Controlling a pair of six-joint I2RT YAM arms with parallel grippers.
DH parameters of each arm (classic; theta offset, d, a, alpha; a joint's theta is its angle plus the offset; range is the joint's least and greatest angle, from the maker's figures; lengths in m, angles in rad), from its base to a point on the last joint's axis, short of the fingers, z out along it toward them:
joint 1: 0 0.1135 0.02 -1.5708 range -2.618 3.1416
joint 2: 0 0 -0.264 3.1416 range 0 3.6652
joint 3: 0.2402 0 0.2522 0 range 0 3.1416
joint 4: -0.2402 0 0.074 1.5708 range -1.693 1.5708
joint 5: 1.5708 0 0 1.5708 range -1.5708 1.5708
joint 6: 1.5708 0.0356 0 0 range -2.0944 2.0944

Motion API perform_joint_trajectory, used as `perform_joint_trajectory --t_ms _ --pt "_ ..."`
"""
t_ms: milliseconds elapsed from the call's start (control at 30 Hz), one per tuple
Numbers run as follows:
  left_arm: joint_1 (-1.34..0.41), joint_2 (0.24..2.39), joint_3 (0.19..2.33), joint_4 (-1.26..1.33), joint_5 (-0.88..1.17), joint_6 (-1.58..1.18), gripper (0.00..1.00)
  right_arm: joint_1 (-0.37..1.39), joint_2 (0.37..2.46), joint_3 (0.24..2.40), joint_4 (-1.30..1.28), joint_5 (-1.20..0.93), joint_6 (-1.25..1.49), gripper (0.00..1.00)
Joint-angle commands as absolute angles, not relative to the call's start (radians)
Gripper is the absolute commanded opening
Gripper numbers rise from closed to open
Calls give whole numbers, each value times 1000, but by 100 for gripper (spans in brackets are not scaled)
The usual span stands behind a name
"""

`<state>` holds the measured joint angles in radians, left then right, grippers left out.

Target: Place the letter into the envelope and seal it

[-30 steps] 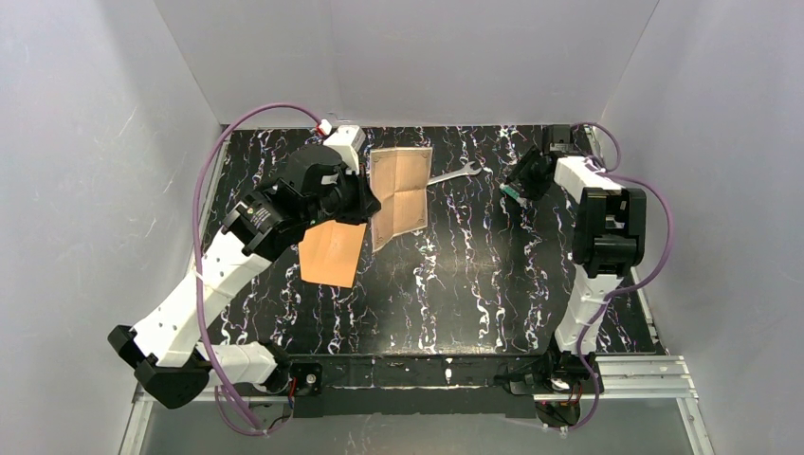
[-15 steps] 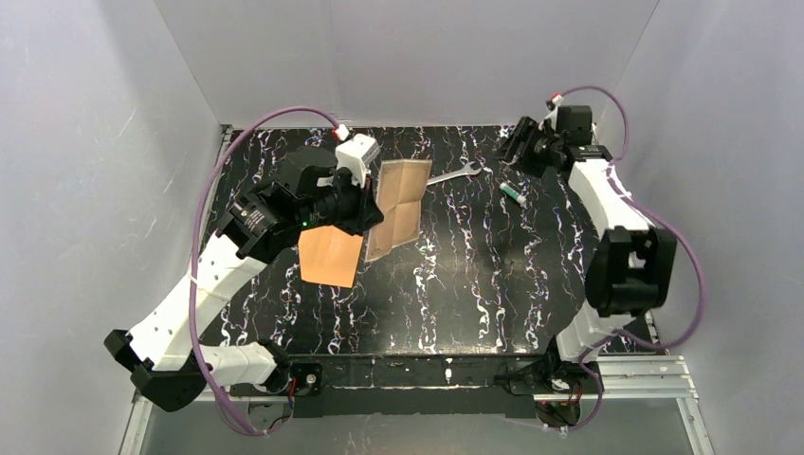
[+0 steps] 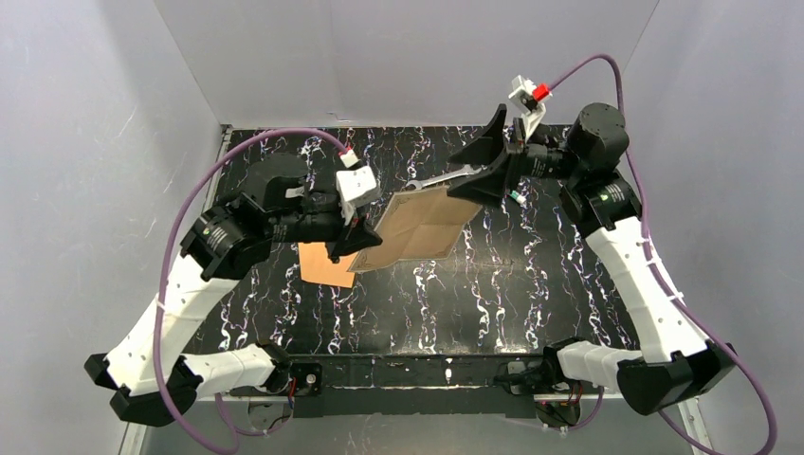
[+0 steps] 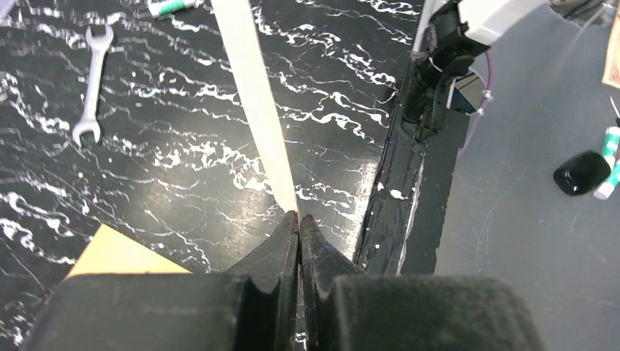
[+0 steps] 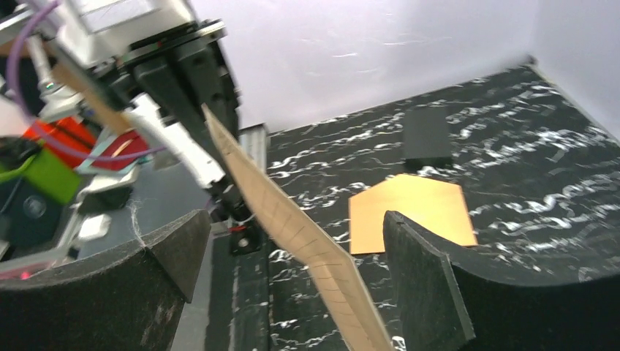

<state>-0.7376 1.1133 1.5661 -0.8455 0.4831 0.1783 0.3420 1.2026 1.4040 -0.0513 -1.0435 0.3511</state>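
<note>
the letter (image 3: 422, 226) is held up off the table (image 3: 493, 284), well above the envelope (image 3: 325, 266), which lies flat near its near-left end. the letter's long axis runs from near left to far right, between the two arms. the left gripper (image 4: 300, 219) is clamped tight on the middle of the letter's left edge. the right gripper (image 5: 292, 245) stands wide apart around the far-right end, and in its own view the sheet touches neither finger. the top view shows the letter's broad, creased face. both wrist views catch it nearly edge-on, a thin strip slanting away. a wrench (image 4: 91, 88) lies on the table beyond.
</note>
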Motion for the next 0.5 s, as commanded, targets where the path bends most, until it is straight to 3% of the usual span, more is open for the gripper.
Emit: perform_joint_trajectory --t_ms 0,267,467 --pt "-734 1052 1593 -866 612 290 0 392 1163 1405 -58 -1151 370 96" --pt "-735 1058 1567 -851 692 220 0 459 1128 1436 -191 -1108 360 95" --pt "-738 1063 1558 -851 714 187 0 542 1153 1485 -276 -1095 318 88"
